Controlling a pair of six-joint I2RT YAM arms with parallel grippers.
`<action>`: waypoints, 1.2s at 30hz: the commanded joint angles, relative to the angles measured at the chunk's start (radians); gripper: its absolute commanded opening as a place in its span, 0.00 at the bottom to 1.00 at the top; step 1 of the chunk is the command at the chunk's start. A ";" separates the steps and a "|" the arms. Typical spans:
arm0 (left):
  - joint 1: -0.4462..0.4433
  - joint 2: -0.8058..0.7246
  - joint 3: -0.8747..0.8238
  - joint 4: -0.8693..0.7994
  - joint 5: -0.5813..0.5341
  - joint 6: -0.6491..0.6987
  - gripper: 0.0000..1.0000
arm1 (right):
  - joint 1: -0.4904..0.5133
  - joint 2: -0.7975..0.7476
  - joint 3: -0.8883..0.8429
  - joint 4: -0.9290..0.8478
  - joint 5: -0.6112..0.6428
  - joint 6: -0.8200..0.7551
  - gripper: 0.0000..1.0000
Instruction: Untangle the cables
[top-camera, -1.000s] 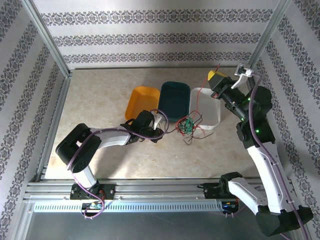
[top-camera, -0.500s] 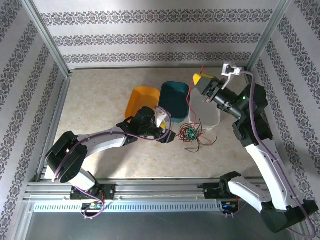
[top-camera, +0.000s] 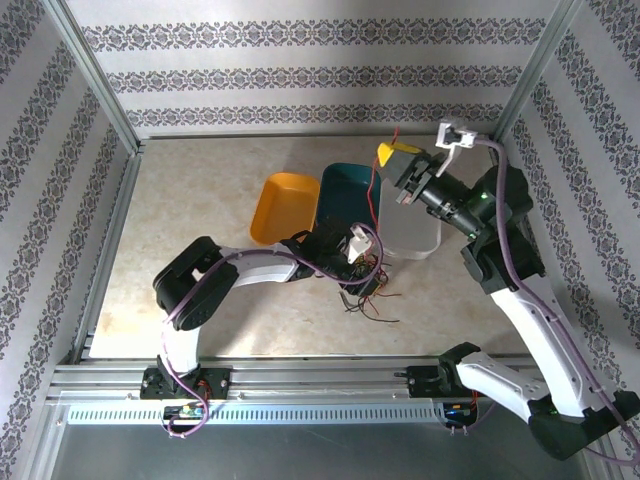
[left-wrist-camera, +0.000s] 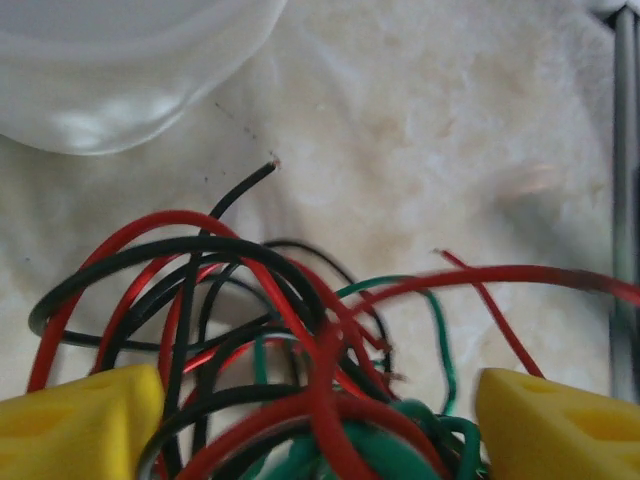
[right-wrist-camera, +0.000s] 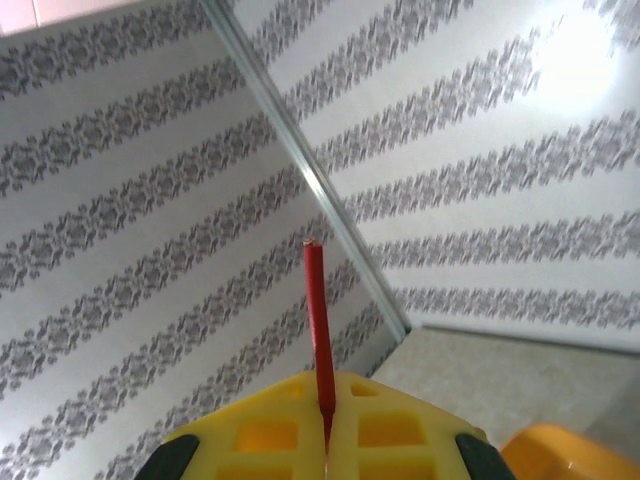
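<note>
cables (left-wrist-camera: 330, 420) red/green/black | orange tray (top-camera: 280, 205) | teal tray (top-camera: 345, 195) | whitish tray (top-camera: 410, 232) | walls (top-camera: 300, 80) — grey floral stripes

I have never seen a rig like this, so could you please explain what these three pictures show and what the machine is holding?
These are two robot arms, the left arm and the right arm, bolted at the near edge of a table. The overhead picture comes from a fixed camera above and behind them. The other two come from a camera on each wrist. On the table lie an orange tray, a teal tray, a white tray and a tangle of thin red, green and black cables. The left end effector stands open, its fingers on either side of the tangle. The right end effector, raised near the white tray, is shut on a red cable.
</note>
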 joint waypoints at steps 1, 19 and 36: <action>-0.007 0.024 0.022 -0.015 0.024 0.029 0.63 | -0.026 -0.039 0.056 0.043 0.050 -0.018 0.00; 0.082 -0.225 -0.335 0.136 -0.151 -0.103 0.05 | -0.198 0.023 0.243 0.090 0.168 -0.105 0.00; 0.111 -0.168 -0.359 0.163 -0.196 -0.120 0.19 | -0.250 0.188 0.592 0.123 0.193 -0.209 0.00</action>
